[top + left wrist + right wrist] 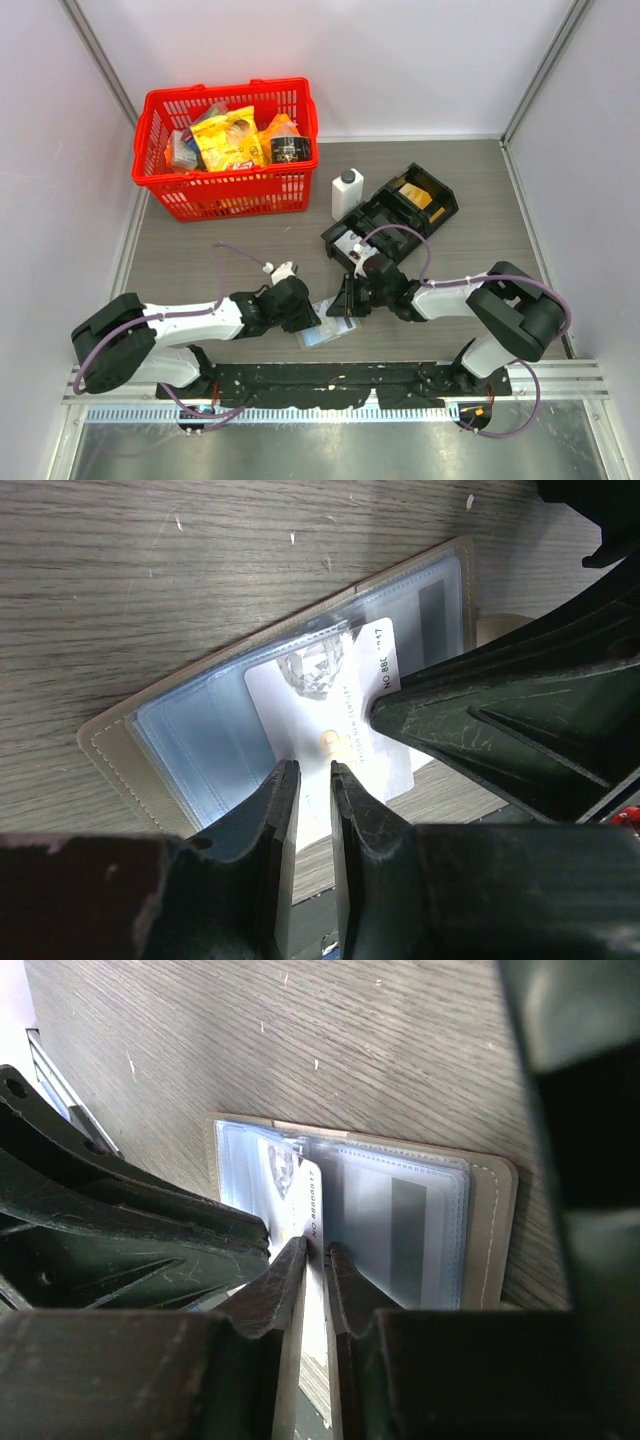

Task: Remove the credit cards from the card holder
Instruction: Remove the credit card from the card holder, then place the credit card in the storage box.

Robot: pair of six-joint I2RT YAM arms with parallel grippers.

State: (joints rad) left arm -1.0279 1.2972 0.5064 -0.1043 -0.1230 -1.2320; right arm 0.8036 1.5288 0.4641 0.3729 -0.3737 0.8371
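Note:
The card holder (325,334) lies open on the table between my two grippers, tan-edged (110,745) with pale blue clear sleeves (490,1220). A white credit card (320,695) sticks partway out of a sleeve. It passes edge-on (300,1195) between the fingers of my right gripper (316,1250), whose jaws stand a narrow gap apart around it. The right gripper (347,303) comes in from the right. My left gripper (310,772) hovers at the holder's near edge, jaws slightly apart with table showing through the gap. In the top view the left gripper (308,322) covers the holder's left side.
A red basket (230,90) with snack packets stands at the back left. A white bottle (346,192) and a black compartmented tray (395,215) sit just behind the right gripper. The black mounting rail (330,385) runs along the near table edge.

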